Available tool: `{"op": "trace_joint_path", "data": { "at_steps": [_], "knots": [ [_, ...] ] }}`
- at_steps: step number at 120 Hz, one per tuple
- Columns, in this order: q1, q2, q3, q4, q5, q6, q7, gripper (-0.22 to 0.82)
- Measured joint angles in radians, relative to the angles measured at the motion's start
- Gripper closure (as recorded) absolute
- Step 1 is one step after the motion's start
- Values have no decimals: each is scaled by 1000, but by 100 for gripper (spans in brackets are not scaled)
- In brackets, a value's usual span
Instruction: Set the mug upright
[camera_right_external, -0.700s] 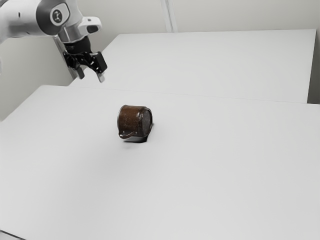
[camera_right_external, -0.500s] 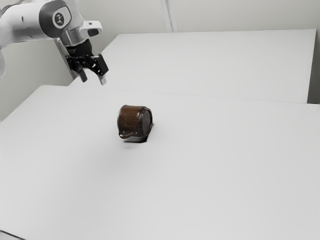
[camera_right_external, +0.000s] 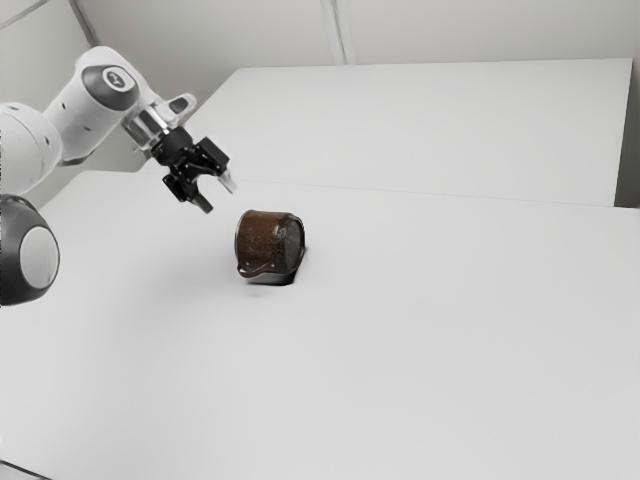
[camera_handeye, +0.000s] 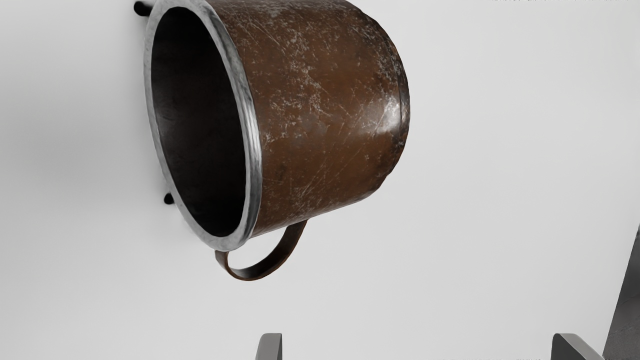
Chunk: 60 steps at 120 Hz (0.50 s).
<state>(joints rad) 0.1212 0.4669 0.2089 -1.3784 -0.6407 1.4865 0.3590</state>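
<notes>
My black gripper (camera_right_external: 217, 197) hangs above the table with its fingers spread, up and to the exterior view's left of the mug (camera_right_external: 265, 240). The brown, worn metal mug lies on its side, its mouth toward the exterior view's left and its base toward the right. In the wrist view the mug (camera_handeye: 325, 110) shows its dark opening, grey rim and curved handle, the handle being the part closest to the gripper (camera_handeye: 417, 345). Nothing is between the two fingertips, and they stand apart from the mug.
The mug rests on a wide white table (camera_right_external: 420, 360). Behind it stands another white surface (camera_right_external: 430, 130), with pale walls beyond. A dark area (camera_handeye: 625, 305) lies past the table's edge in the wrist view.
My arm has swung, bringing the gripper lower and toward the exterior view's right, closer to the mug, with the hand tilted more. The mug has not moved.
</notes>
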Motion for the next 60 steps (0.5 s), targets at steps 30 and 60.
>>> {"op": "trace_joint_path", "data": {
  "at_steps": [30,60],
  "knots": [
    [67,115,3,40,-166,-9,79,2],
    [99,209,4,37,-288,51,143,2]
  ]
}}
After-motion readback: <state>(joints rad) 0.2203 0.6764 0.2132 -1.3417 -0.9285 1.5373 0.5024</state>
